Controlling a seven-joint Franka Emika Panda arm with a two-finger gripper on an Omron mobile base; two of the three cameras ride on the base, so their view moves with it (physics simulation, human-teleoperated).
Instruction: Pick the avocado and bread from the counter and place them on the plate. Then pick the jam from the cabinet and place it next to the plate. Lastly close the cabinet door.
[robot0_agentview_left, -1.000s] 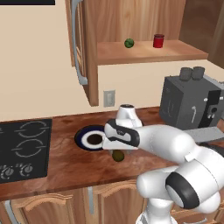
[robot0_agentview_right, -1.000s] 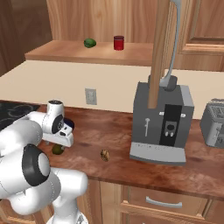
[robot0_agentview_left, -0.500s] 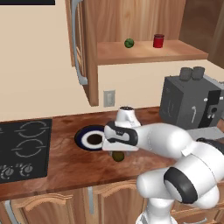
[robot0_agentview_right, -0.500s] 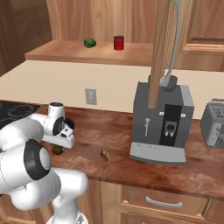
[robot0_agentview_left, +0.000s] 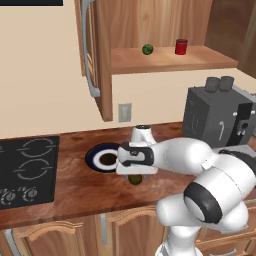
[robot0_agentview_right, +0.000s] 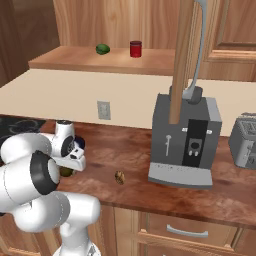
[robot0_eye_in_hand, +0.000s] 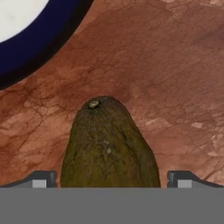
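The dark olive avocado (robot0_eye_in_hand: 109, 144) lies on the reddish-brown counter (robot0_agentview_left: 70, 192), just right of the blue-rimmed plate (robot0_agentview_left: 92, 156). My gripper (robot0_eye_in_hand: 112, 180) hangs straight over it, open, with one fingertip on each side of the fruit and a gap to both. In the base views the avocado (robot0_agentview_left: 134, 179) (robot0_agentview_right: 65, 172) peeks out under the hand. The lumpy brown bread (robot0_agentview_right: 119, 177) sits further right on the counter, left of the coffee machine. The red jam (robot0_agentview_left: 181, 46) (robot0_agentview_right: 135, 48) stands on the cabinet shelf (robot0_agentview_left: 170, 59). The cabinet door (robot0_agentview_left: 102, 60) stands open.
A green ball (robot0_agentview_left: 147, 49) rests on the shelf left of the jam. A grey coffee machine (robot0_agentview_right: 185, 140) and a toaster (robot0_agentview_right: 245, 141) stand at the right. The black stovetop (robot0_agentview_left: 25, 170) lies left of the plate. Wooden drawers run below the counter.
The hand has sunk a little lower over the avocado. Its jaws have stayed wide, and the avocado and bread have not moved.
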